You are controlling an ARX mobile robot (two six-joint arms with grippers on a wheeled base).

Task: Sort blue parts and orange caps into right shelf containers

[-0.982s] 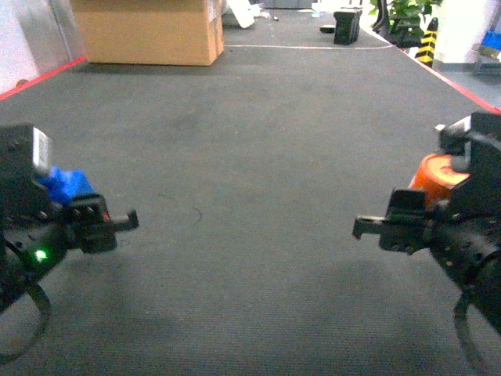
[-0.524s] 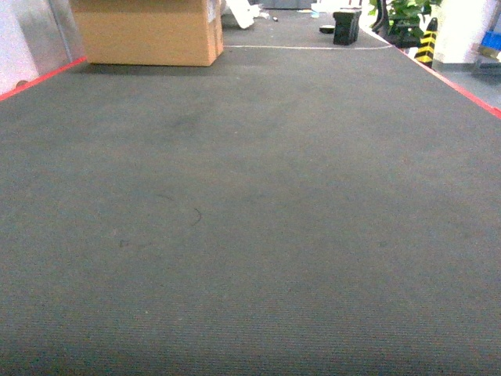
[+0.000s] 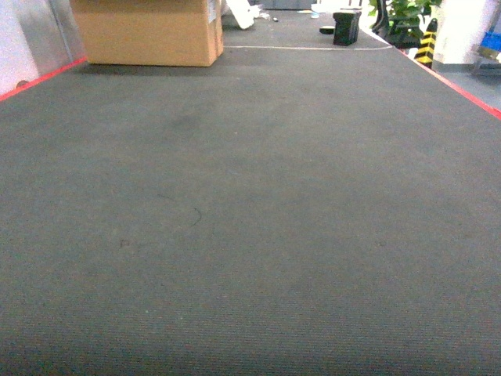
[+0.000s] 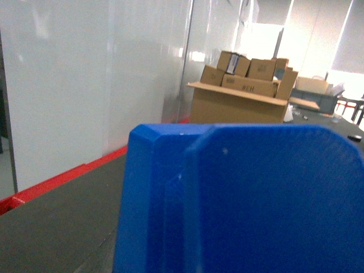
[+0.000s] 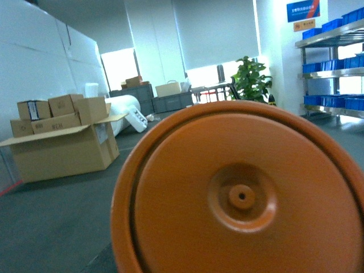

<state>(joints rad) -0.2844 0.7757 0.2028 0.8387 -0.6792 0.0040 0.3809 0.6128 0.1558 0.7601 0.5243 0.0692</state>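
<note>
A blue part [image 4: 244, 199] fills the lower left wrist view, held up close to the camera above the grey floor. It hides my left gripper's fingers. An orange cap [image 5: 244, 193], round with a small centre boss, fills the right wrist view the same way and hides my right gripper's fingers. Neither gripper shows in the head view. Blue shelf containers [image 5: 335, 101] stand in rows on a metal rack at the far right of the right wrist view.
Grey carpet [image 3: 250, 219] stretches ahead, edged by red floor lines [image 3: 43, 77]. A big cardboard box [image 3: 149, 31] stands at the back left. A black object [image 3: 347, 26], a plant [image 3: 407, 16] and a yellow-black post [image 3: 427, 43] stand at the back right. White wall panels [image 4: 85, 85] run along the left.
One second ago both arms showed at the lower sides of the head view, with blue at the left gripper and orange at the right. Both have since left that view.
</note>
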